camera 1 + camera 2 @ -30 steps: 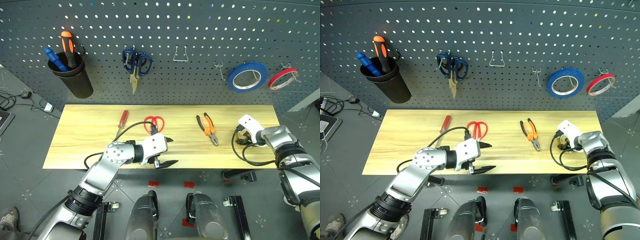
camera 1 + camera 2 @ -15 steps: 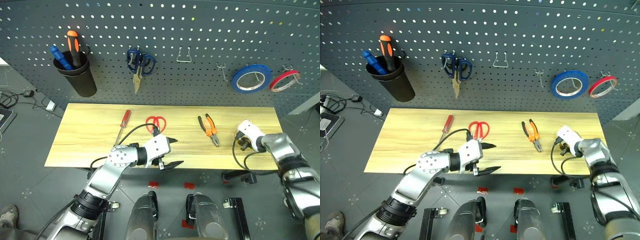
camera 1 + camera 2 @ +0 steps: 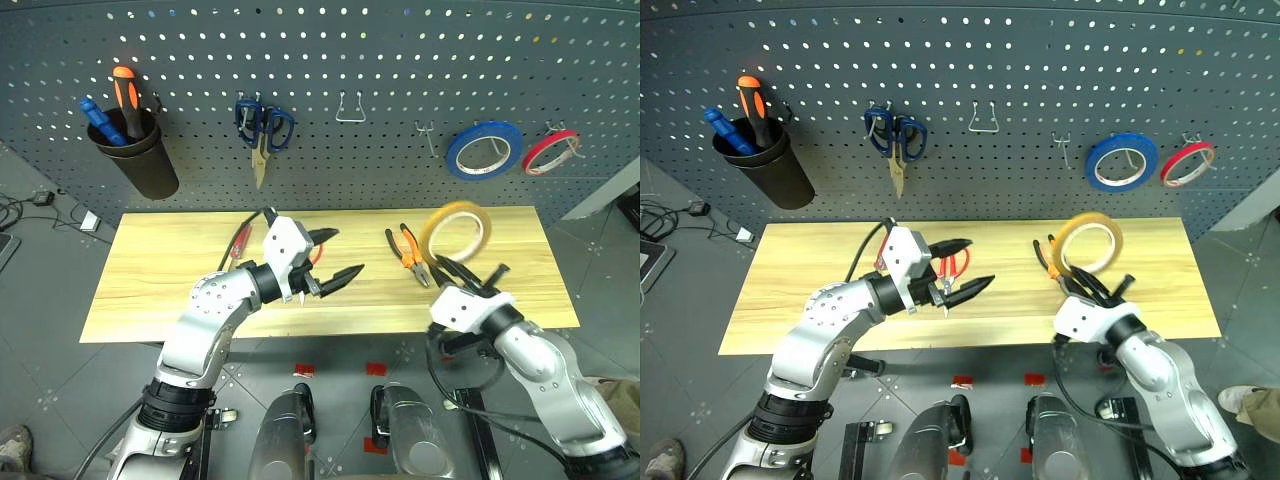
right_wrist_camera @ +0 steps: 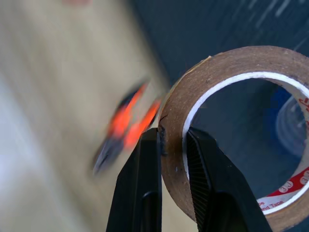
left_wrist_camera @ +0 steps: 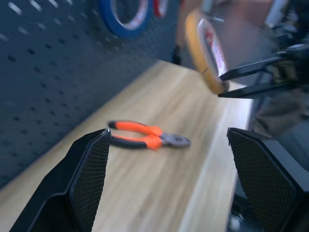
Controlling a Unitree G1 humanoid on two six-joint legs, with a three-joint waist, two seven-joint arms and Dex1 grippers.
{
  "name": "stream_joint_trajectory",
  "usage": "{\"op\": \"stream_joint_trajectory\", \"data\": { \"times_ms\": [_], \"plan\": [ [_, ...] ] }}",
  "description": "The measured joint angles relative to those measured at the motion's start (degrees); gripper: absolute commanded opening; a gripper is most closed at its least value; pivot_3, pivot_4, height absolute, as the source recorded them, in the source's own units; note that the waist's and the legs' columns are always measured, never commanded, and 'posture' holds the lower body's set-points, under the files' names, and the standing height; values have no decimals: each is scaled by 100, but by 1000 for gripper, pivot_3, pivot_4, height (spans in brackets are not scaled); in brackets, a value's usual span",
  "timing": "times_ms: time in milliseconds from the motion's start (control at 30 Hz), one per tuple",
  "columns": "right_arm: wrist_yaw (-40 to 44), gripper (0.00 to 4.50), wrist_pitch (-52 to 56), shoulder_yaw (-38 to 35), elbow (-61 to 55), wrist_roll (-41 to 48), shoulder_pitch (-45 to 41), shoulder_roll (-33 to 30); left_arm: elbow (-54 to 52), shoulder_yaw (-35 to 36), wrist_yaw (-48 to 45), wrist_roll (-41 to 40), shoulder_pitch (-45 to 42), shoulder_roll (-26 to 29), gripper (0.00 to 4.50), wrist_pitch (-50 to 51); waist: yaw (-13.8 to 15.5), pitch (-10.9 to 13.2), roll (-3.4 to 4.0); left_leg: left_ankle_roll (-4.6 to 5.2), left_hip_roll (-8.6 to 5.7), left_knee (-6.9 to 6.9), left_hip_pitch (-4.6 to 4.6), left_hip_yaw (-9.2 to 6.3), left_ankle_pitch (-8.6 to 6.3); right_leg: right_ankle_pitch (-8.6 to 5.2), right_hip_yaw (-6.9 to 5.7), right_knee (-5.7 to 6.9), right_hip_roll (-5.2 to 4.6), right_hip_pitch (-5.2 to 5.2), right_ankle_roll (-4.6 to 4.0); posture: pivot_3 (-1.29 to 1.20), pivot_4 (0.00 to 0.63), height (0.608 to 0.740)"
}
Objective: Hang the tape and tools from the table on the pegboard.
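Right end effector (image 3: 468, 276) clamped on the tape (image 3: 455, 228): thin yellow-tan ring, white inner face, wide hollow centre, held upright above the surface (image 3: 160, 290) near the pliers (image 3: 408, 253). Left end effector (image 3: 335, 256) fingers apart, holding nothing

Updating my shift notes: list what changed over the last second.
The right gripper has lifted the tape off the table, jaws shut on its rim. The left gripper rose, open, holding nothing. Pliers, red-handled scissors and screwdriver stayed put.
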Motion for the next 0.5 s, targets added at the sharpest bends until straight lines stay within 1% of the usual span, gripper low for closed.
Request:
{"op": "stream_joint_trajectory", "data": {
  "times_ms": [133,200,367,500],
  "plan": [
    [-90,441,-308,45,683,-91,-1212,29,-20,217,79,-84,-153,33,4064,-11,-24,-1,-2,2,1,18,1,1,4,6,4,17,2,0,-4,-261,273,740],
    [-113,441,-396,60,1219,-74,-1755,120,2,276,73,-128,-216,74,4064,-11,-21,-1,-2,1,-1,37,1,0,4,19,4,50,-3,-4,-33,-261,273,740],
    [-148,441,-742,181,2518,33,-2612,272,43,288,48,-132,-295,112,4064,-18,-10,-1,-3,1,-4,44,-3,3,3,9,2,56,-7,-6,-39,-245,270,740],
    [-161,441,-1091,243,3454,153,-3225,399,46,169,19,-118,-378,108,4064,-25,-18,-1,-3,1,-6,51,-2,4,3,10,3,65,-10,-6,-39,-245,270,740]
  ]
}}
